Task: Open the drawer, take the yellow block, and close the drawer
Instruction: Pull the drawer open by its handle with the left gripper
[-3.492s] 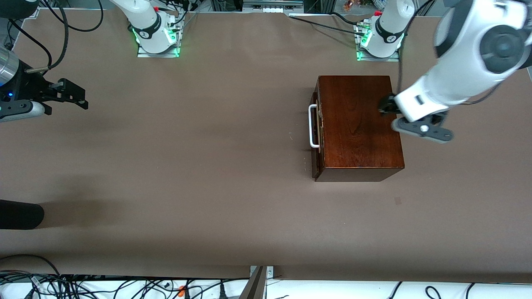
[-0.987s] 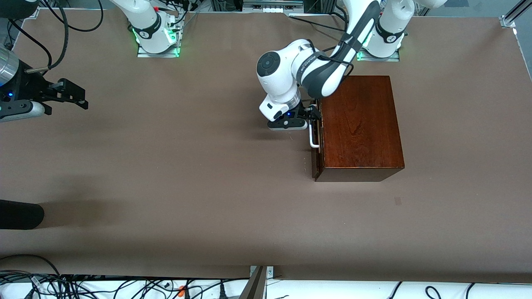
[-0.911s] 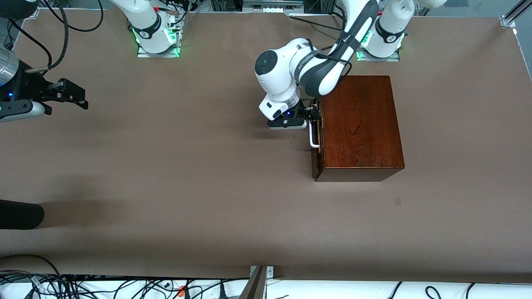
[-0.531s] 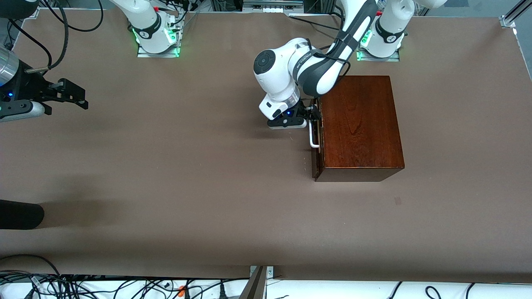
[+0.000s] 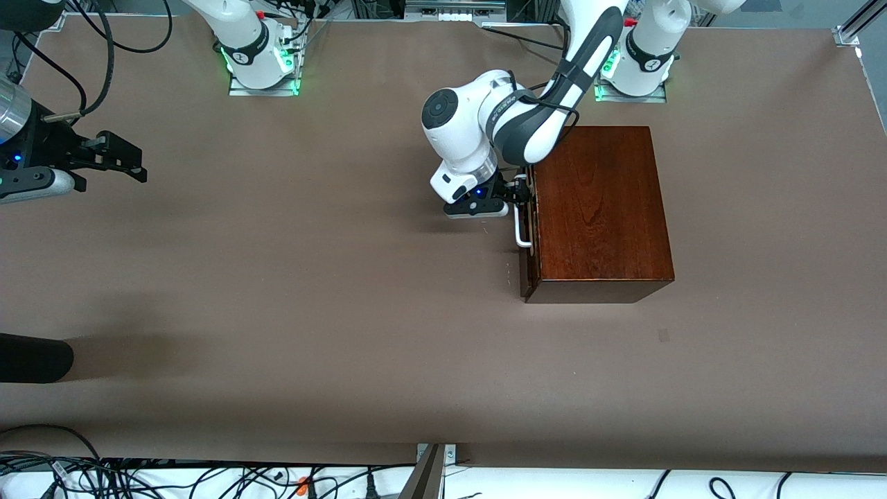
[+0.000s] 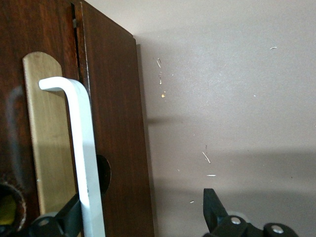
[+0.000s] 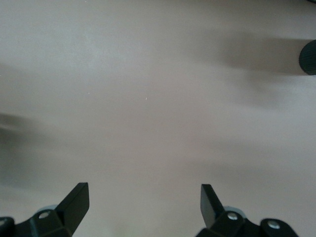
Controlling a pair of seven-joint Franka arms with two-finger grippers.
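Note:
The dark reddish-brown wooden box point(image 5: 599, 208) stands toward the left arm's end of the table. Its drawer point(image 5: 524, 267) faces the right arm's end and sits almost flush with the box. My left gripper point(image 5: 518, 194) is at the white handle point(image 5: 520, 229) and open. In the left wrist view the handle point(image 6: 79, 143) runs between the left gripper's point(image 6: 143, 217) fingers, close against one of them, and the other fingertip point(image 6: 211, 210) is well clear over the table. Something yellow shows through the hole by the handle. My right gripper point(image 5: 128, 159) point(image 7: 144, 205) waits open over the table at the right arm's end.
A light wooden strip lies under the handle on the drawer front. A black rounded object point(image 5: 34, 357) lies at the table's edge at the right arm's end. Cables point(image 5: 138, 478) run along the edge nearest the front camera. Both arm bases point(image 5: 260, 62) stand along the back.
The left arm has swung from the box's closed end round to the drawer's handle, then crept a little along it over the last second. The right arm has not moved.

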